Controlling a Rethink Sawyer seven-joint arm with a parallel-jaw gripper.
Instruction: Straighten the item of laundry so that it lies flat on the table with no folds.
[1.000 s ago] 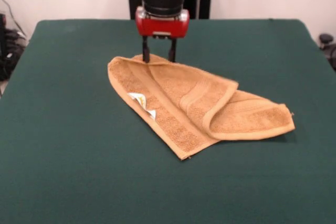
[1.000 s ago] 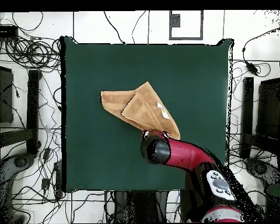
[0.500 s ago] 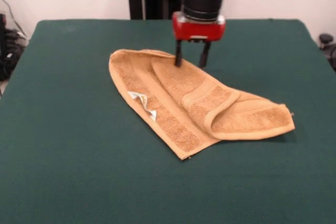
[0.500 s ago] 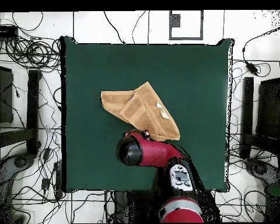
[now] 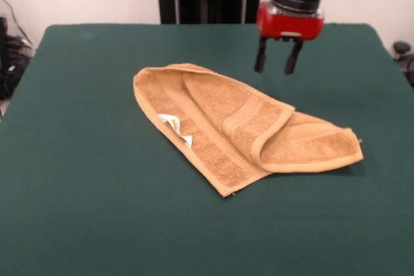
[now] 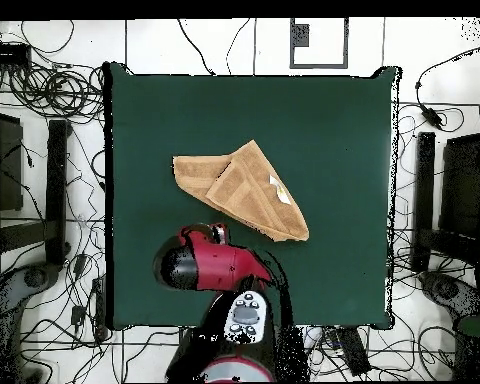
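Tan towel (image 5: 239, 126) lies diag (folded).

The towel (image 5: 239, 124) in front of me is tan-gold terry with woven band stripes and hemmed edges, lying folded over itself near the middle of the green table (image 5: 84, 211). One layer is doubled diagonally across another, so it forms a rough wedge. A small white tag (image 5: 174, 126) pokes out along one folded edge.

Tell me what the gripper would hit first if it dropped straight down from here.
Likely bare dark green felt table: the open gripper hangs beyond the folded tan terry towel, apparently clear of its edge, though depth is hard to judge.
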